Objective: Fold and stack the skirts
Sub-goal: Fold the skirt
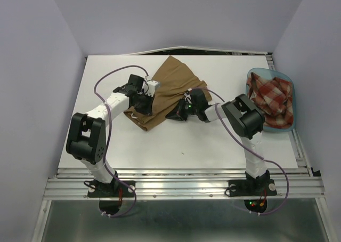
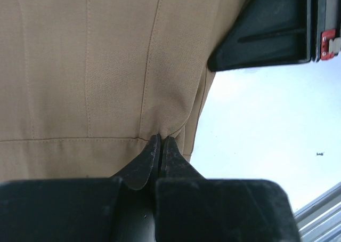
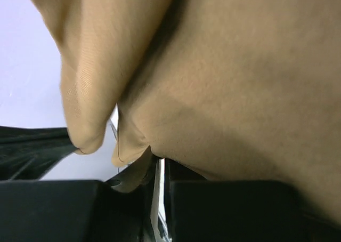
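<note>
The tan-brown skirt point(image 1: 168, 87) lies in the middle of the white table point(image 1: 106, 146), partly bunched between both arms. My left gripper point(image 1: 143, 107) is shut on the skirt's left edge; in the left wrist view its jaws point(image 2: 161, 140) pinch a fold of tan cloth point(image 2: 80, 66). My right gripper point(image 1: 175, 114) is shut on the skirt's right side; tan cloth point(image 3: 240, 82) drapes over its jaws point(image 3: 160, 159). The red-and-cream plaid skirt point(image 1: 272, 98) lies crumpled in the blue tub point(image 1: 254, 75) at the right.
The blue tub stands at the table's right edge. The other arm's black gripper body point(image 2: 266, 23) shows in the left wrist view. Purple cables point(image 1: 114, 74) loop over both arms. Grey walls enclose the table on three sides.
</note>
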Available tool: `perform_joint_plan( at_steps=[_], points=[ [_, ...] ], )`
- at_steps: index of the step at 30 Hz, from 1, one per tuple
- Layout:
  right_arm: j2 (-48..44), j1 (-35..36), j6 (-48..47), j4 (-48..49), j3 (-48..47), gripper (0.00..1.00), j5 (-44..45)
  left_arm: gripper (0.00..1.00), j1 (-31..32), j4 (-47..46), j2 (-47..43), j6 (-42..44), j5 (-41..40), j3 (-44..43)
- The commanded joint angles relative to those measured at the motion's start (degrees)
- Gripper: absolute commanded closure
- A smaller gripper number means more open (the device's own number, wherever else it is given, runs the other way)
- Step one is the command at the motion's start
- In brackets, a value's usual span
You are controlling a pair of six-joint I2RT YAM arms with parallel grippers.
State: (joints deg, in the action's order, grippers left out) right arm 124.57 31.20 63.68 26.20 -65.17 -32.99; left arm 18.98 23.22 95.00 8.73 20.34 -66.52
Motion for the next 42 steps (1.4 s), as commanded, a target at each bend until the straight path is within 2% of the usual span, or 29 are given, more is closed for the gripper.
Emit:
perform_joint_plan(
  at_steps=[1, 2, 12, 26, 29, 34, 42],
  points=[
    [1.99, 0.44, 0.04, 0.52, -0.93, 0.96, 3.2, 1.0, 0.97, 3.14, -3.51, 1.73, 1.81, 1.92],
    [2.16, 0.44, 0.21, 0.52, -1.01, 0.99, 3.29, 1.0, 1.06, 3.14, -3.59, 1.64, 1.72, 2.1],
    [2.52, 0.97, -0.57, -0.44, -0.84, 0.99, 3.73, 1.0, 2.11, 3.41, -2.89, 0.23, 3.83, 1.84],
    [1.9, 2.64, -0.84, -1.15, 0.13, 0.99, 4.34, 1.0, 2.64, 8.24, -1.66, -3.37, 7.61, -3.62],
    [0.68, 2.64, -1.45, -1.32, 1.09, 0.93, 2.85, 1.0, 2.64, 7.46, -0.79, -3.9, 5.94, -3.09],
    [-3.01, 2.64, -2.24, -2.02, 4.08, 0.99, 4.95, 1.0, 2.9, 6.58, 1.5, -4.95, 10.32, -0.9],
    [-1.53, 2.64, -1.54, -2.11, 3.56, 0.99, 5.84, 1.0, 4.66, 4.02, 5.98, -8.38, 11.04, 3.15]
  ],
)
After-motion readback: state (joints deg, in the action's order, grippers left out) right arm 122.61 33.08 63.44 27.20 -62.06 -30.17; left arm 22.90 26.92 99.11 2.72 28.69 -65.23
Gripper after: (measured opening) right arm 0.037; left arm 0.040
